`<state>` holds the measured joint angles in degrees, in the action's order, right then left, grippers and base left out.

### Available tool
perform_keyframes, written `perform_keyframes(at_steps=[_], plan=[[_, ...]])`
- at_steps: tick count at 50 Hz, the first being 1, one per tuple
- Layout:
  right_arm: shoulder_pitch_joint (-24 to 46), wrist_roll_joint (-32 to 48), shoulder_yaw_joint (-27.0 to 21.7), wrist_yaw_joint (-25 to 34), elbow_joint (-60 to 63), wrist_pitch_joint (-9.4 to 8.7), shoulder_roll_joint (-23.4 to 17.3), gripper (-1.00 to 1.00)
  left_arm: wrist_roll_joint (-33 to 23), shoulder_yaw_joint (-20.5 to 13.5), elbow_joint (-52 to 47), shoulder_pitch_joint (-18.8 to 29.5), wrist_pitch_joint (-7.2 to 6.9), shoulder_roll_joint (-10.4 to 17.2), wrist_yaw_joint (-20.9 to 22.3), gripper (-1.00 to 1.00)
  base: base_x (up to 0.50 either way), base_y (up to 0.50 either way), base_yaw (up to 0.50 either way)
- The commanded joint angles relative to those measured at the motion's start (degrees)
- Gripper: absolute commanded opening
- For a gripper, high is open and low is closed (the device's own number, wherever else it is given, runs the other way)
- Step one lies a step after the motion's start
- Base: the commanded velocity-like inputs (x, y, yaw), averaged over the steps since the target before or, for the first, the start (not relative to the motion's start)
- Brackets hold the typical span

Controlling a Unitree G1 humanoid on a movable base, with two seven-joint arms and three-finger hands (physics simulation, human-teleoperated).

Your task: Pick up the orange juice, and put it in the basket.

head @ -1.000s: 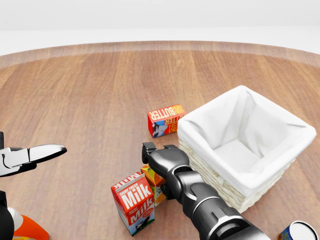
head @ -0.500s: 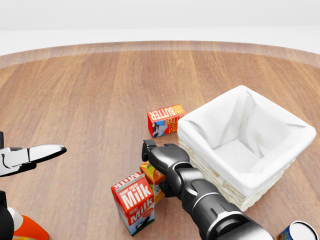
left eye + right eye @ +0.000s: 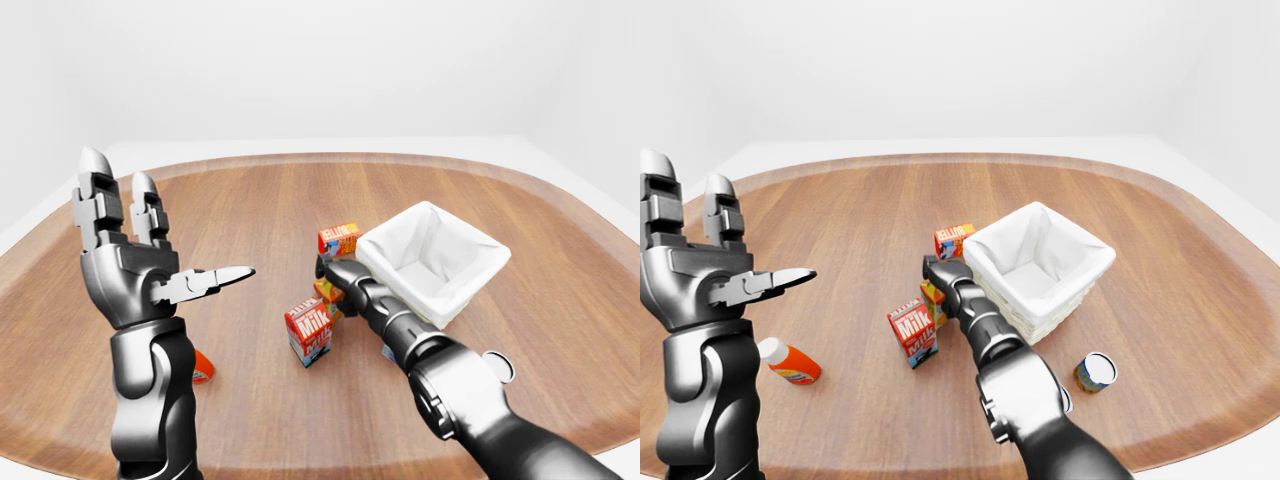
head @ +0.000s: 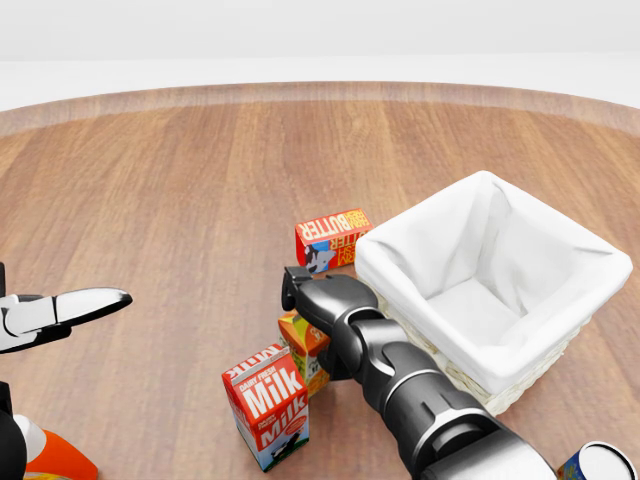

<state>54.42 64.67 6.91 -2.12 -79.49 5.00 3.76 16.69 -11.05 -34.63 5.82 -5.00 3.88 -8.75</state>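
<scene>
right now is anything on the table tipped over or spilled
Nothing is spilled. Two things lie on their sides: the butter box just left of the basket in the head view, and an orange-and-white bottle near the left arm in the right-eye view. The milk carton stands upright.

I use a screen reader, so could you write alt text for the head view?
The right hand reaches over the orange juice, between a milk carton and a white-lined basket on a wooden table. A butter box lies beyond them.
</scene>
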Motion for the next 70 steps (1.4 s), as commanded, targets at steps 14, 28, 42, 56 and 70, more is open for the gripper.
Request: perform_keyframes(at_steps=[14,28,42,56,70], plan=[[2.56,6.5,-0.37,1.06,1.29,0.0,-0.6,-1.0,-0.01,0.06,-0.08,0.01,0.0,-0.04,-0.06,1.0,0.0,0.0,0.0],[4.97,5.85,-0.29,3.28,1.96,0.0,-1.34,-1.0,-0.06,0.13,-0.24,-0.01,0.0,-0.07,-0.11,1.0,0.0,0.0,0.0],[6.71,5.99,0.07,4.66,2.59,0.0,-1.91,-1.0,-0.05,0.13,-0.23,-0.01,0.0,-0.08,-0.11,1.0,0.0,0.0,0.0],[8.41,5.46,0.07,6.05,3.25,0.0,-2.28,-1.0,-0.06,0.13,-0.23,-0.01,0.0,-0.08,-0.1,1.0,0.0,0.0,0.0],[10.17,4.17,-0.39,7.61,4.2,0.0,-3.0,-1.0,0.11,-0.05,0.26,0.15,0.0,0.08,0.14,1.0,0.0,0.0,0.0]])
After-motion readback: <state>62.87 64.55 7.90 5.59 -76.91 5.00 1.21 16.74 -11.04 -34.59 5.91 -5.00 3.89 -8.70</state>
